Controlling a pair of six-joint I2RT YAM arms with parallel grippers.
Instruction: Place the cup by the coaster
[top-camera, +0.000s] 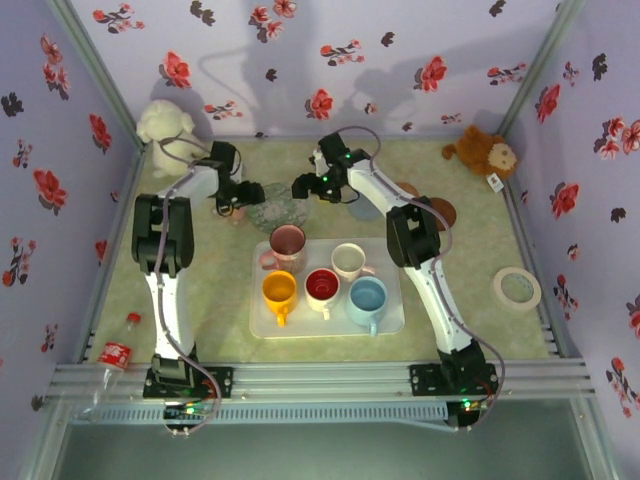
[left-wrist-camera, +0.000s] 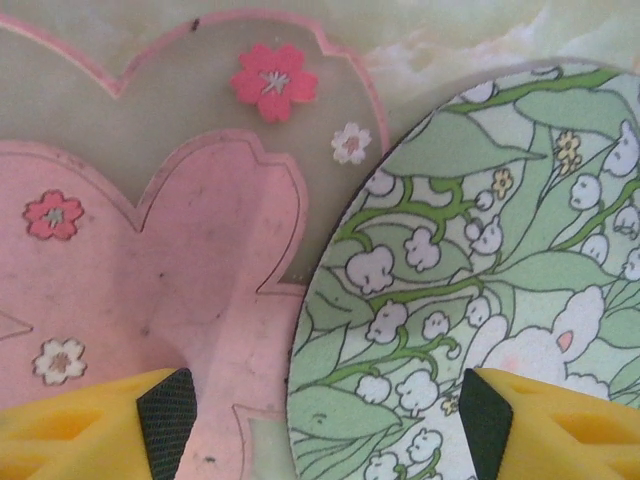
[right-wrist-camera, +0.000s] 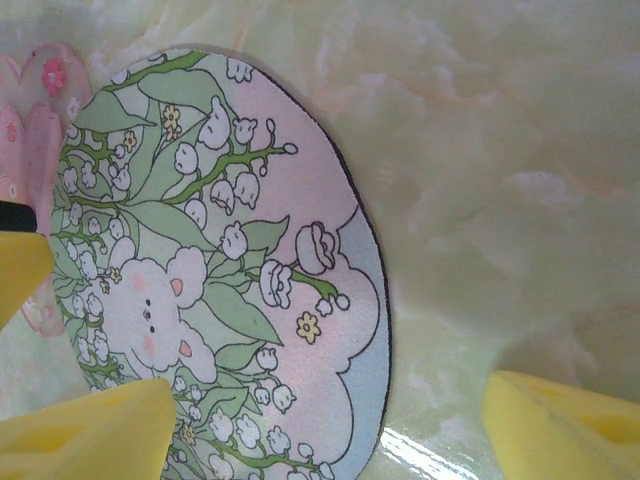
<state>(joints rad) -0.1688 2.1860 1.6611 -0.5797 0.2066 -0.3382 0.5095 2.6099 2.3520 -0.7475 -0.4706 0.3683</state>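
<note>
Green marbled tabletop (top-camera: 215, 300), floral-papered walls on three sides.

Left wrist: wide gap between the yellow fingers (left-wrist-camera: 80, 430) of the left gripper (left-wrist-camera: 325, 430), nothing pinched. In that gap, the rim of a round lily-of-the-valley coaster (left-wrist-camera: 480, 280), lapped over a pink flower-shaped coaster (left-wrist-camera: 150, 290) at its 9 o'clock.

Right wrist: the same wide spread on the right gripper (right-wrist-camera: 330, 440), fingertips (right-wrist-camera: 90, 430) low over the round coaster and bare table at its 3 o'clock. Nothing held.

From above: left gripper at the round coaster's 9 o'clock, right gripper at its 2 o'clock, both close over it at the far middle of the table.

Cups, all on a clear tray (top-camera: 390, 322) at the round coaster's 5 o'clock:
- pink cup (top-camera: 288, 243) at the tray's 11 o'clock, nearest the coaster but apart from it
- cream cup (top-camera: 349, 261) at 1 o'clock
- orange cup (top-camera: 279, 290) at 8 o'clock
- red cup (top-camera: 322, 286) at centre
- blue cup (top-camera: 367, 298) at 4 o'clock

Further out:
- white plush toy (top-camera: 165, 125) in the far corner at 10 o'clock
- brown plush lion (top-camera: 485, 152) in the far corner at 2 o'clock
- brown coaster (top-camera: 442, 213) just beside the right arm
- tape roll (top-camera: 516, 289) at the table's 3 o'clock edge
- soda bottle (top-camera: 115, 355) flat at the near 8 o'clock corner
</note>
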